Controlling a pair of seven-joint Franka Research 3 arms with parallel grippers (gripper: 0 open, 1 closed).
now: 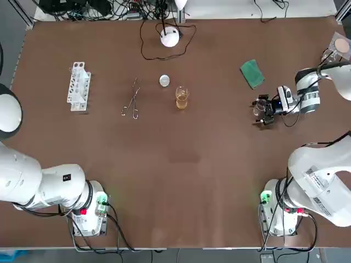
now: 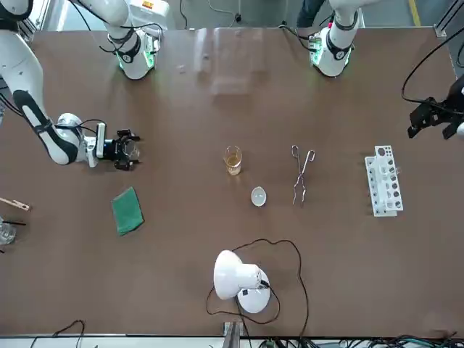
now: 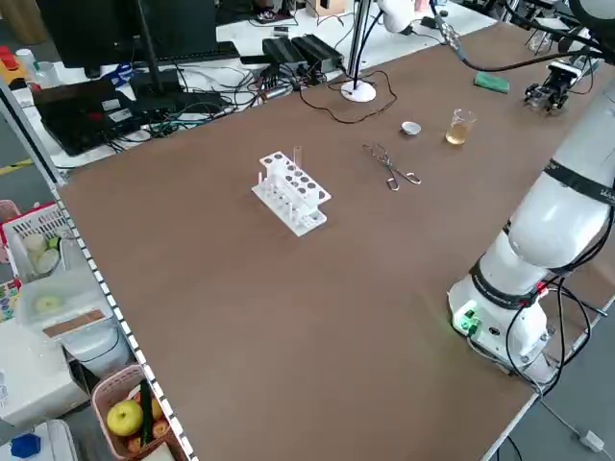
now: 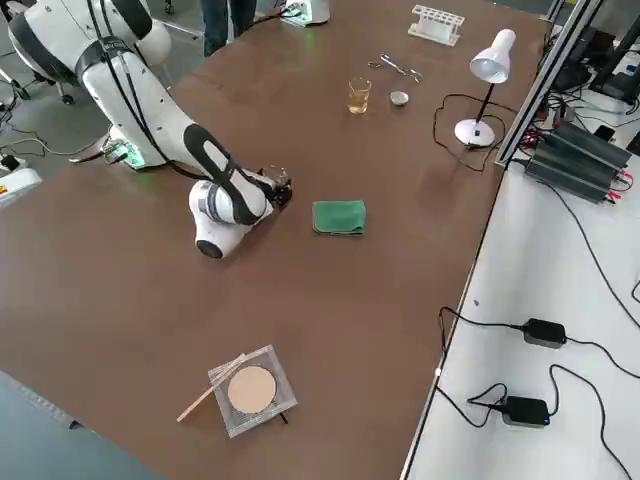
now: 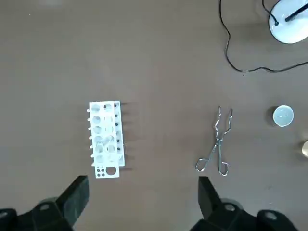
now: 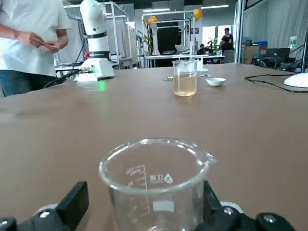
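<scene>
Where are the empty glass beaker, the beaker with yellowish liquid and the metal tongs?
empty beaker (image 6: 156,192): right wrist view, on its front glass wall.
beaker with yellowish liquid (image 1: 182,100): top view, on the liquid-filled part.
metal tongs (image 5: 219,140): left wrist view, where the two arms cross.

A white desk lamp (image 1: 170,37) stands at the upper middle of the top view, and its black cable (image 1: 143,50) makes a loop around it. Just below it lies a small white dish (image 1: 164,80), and to the left of the dish lie metal tongs (image 1: 131,103). A folded green cloth (image 1: 252,74) lies at the upper right.
</scene>
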